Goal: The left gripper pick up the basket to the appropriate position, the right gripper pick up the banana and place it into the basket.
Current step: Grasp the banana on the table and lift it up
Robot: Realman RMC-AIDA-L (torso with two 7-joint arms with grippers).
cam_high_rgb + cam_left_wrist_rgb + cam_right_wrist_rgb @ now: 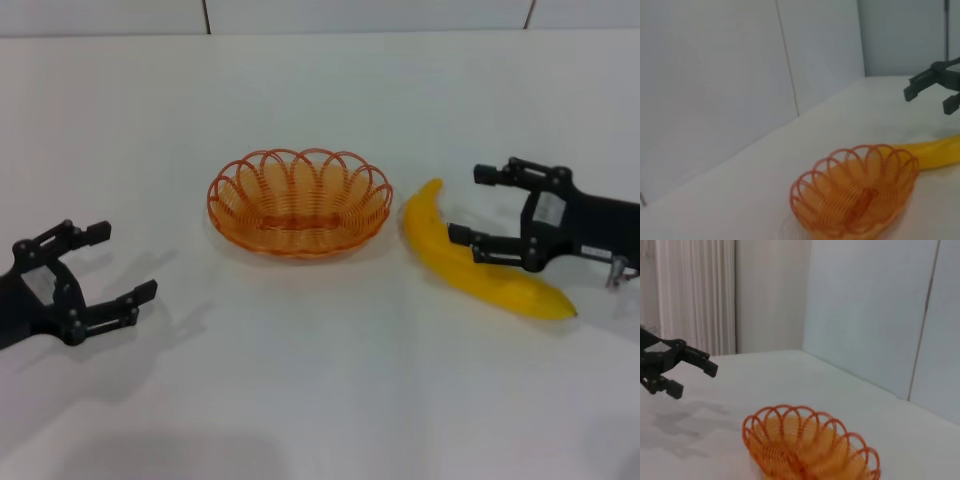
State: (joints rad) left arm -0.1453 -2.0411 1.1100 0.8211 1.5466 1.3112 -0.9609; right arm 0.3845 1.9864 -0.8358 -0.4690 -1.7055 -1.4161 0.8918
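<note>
The orange wire basket point(232, 226) stands empty on the white table, in the middle. The yellow banana point(505, 284) lies just to its right, one end close to the basket's rim. My right gripper point(468, 206) is open, only its front jaw over the banana, and holds nothing. My left gripper point(125, 262) is open and empty, well to the left of the basket and nearer the table's front. The left wrist view shows the basket point(799, 196), the banana point(936, 152) and the right gripper point(931, 98) beyond. The right wrist view shows the basket point(747, 429) and the left gripper point(694, 378) beyond.
The white table point(330, 390) spreads wide around the basket and banana. A pale panelled wall point(370, 14) runs along its far edge. Nothing else stands on the table.
</note>
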